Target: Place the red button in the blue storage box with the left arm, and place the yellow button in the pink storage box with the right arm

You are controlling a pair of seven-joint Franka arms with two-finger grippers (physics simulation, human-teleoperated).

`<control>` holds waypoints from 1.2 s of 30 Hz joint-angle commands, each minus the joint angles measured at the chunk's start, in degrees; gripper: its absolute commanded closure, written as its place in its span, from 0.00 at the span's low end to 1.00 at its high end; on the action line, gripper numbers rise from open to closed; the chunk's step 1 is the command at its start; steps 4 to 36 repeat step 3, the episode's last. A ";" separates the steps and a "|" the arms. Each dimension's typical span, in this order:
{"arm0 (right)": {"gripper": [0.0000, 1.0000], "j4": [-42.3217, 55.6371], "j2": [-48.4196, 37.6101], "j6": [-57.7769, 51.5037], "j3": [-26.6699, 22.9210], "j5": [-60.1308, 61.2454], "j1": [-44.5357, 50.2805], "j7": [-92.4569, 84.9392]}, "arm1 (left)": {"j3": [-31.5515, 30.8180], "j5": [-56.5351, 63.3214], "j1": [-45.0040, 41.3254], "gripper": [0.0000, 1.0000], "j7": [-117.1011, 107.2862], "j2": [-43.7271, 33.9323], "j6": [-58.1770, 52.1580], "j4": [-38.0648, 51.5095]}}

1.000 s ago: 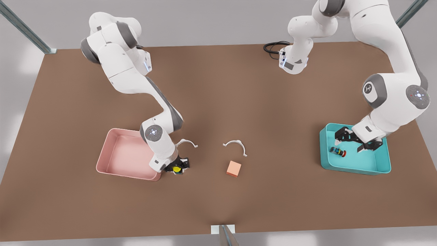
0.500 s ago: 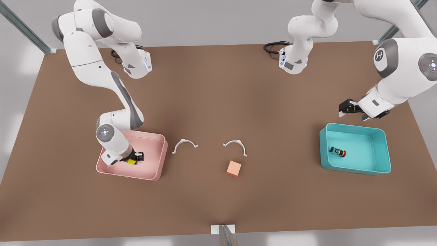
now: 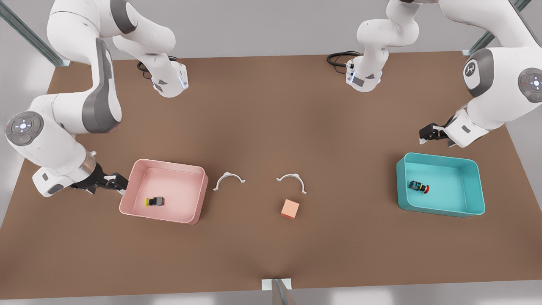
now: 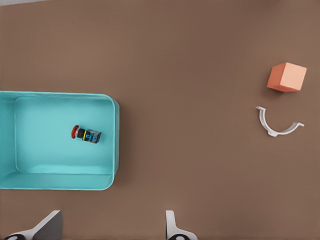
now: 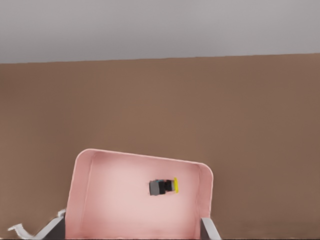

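Left wrist view: blue storage box (image 4: pixel 116 140) cut at the frame edge, far end wall out of shot. Left gripper (image 4: pixel 112 227) cut too, just two fingertips (image 4: pixel 172 226) poking in, wide apart. Right wrist view: near wall of pink storage box (image 5: pixel 84 175) cut by the edge; right gripper (image 5: pixel 131 229) reduced to two finger (image 5: pixel 209 227) slivers flanking the box. Front view: both arms' upper links run off the top. Blue band on red button (image 3: pixel 419 186) barely resolvable. Yellow button (image 3: pixel 154 201) body detail too small to read.
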 commanded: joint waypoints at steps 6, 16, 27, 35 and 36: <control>0.00 -5.99 -3.19 -1.25 -0.04 0.45 -0.52 -4.62 | -0.07 0.05 -0.02 0.00 -3.41 -0.05 -0.04 0.03; 0.00 -5.99 -3.19 -1.25 -0.04 0.45 -0.52 -4.62 | -0.07 0.05 -0.02 0.00 -3.41 -0.05 -0.04 0.03; 0.00 -5.99 -3.19 -1.25 -0.04 0.45 -0.52 -4.62 | -0.07 0.05 -0.02 0.00 -3.41 -0.05 -0.04 0.03; 0.00 -5.99 -3.19 -1.25 -0.04 0.45 -0.52 -4.62 | -0.07 0.05 -0.02 0.00 -3.41 -0.05 -0.04 0.03; 0.00 -5.99 -3.19 -1.25 -0.04 0.45 -0.52 -4.62 | -0.07 0.05 -0.02 0.00 -3.41 -0.05 -0.04 0.03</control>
